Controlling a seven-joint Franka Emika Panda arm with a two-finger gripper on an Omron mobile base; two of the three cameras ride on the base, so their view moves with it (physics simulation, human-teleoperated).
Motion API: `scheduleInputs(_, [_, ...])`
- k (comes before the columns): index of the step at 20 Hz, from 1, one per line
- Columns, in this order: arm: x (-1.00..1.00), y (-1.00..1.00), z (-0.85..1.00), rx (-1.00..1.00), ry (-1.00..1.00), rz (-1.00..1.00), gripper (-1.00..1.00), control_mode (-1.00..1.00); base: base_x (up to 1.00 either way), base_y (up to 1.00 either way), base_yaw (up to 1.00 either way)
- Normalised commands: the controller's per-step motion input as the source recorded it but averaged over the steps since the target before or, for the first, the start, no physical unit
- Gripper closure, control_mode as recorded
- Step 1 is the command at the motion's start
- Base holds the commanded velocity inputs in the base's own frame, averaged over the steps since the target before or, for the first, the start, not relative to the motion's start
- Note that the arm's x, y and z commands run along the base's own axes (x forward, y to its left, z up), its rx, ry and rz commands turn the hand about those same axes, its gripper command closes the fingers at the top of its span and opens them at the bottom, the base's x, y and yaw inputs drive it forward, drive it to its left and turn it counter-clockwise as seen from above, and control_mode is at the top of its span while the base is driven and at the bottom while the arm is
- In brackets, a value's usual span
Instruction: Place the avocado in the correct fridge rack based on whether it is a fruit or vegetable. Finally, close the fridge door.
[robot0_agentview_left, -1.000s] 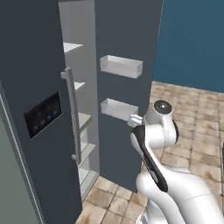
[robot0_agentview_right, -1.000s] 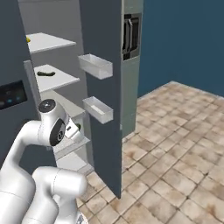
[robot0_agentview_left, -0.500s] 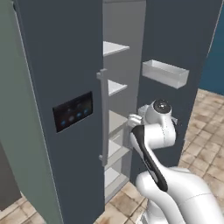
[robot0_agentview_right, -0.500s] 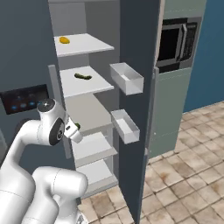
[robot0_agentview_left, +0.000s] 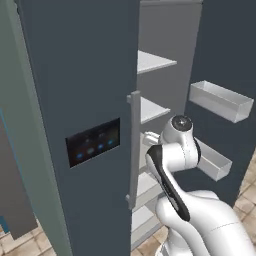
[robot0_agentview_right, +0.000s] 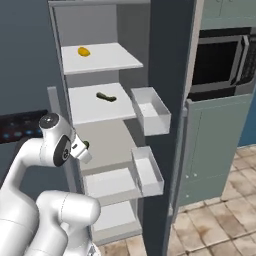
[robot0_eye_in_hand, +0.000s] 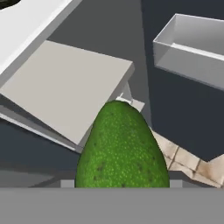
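Pincer (robot0_agentview_right: 86, 146) clamped on the avocado (robot0_eye_in_hand: 121, 148), which sits right at its tips. Fridge door (robot0_agentview_right: 167, 75) stands open to the pincer's right, bins facing in. Ahead of the pincer: bare grey shelf (robot0_eye_in_hand: 70, 92); above it, shelves with a dark item (robot0_agentview_right: 106, 97) and a yellow one (robot0_agentview_right: 83, 51).

The avocado (robot0_eye_in_hand: 122, 148) has a dull, finely pitted green skin, faintly bumpy, with no gloss; the fridge door (robot0_agentview_right: 167, 100) looks like smooth matt slate-grey painted metal; its bins (robot0_agentview_right: 150, 111) read as pale grey, slightly translucent plastic with thin smooth walls; the fridge shelves (robot0_agentview_right: 102, 57) are flat, matt and off-white, like plastic or coated board; the bar handle (robot0_agentview_left: 134, 150) looks like brushed grey metal; the display panel (robot0_agentview_left: 93, 142) is glossy black; the floor tiles (robot0_agentview_right: 220, 225) look like rough mottled stone.
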Motion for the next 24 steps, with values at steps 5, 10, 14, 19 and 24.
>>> scheduleInputs(5, [0.00, 0.00, 0.00, 0.00, 0.00, 0.00, 1.00, 1.00, 0.40, -0.33, 0.31])
scheduleInputs(10, [0.00, 0.00, 0.00, 0.00, 0.00, 0.00, 1.00, 1.00, 0.39, -0.27, 0.27])
scheduleInputs(14, [0.00, 0.00, 0.00, 0.00, 0.00, 0.00, 1.00, 1.00, 0.35, -0.27, 0.22])
scheduleInputs(19, [0.00, 0.00, 0.00, 0.00, 0.00, 0.00, 1.00, 1.00, 0.34, -0.22, 0.20])
scheduleInputs(24, [0.00, 0.00, 0.00, 0.00, 0.00, 0.00, 1.00, 1.00, 0.34, -0.27, 0.21])
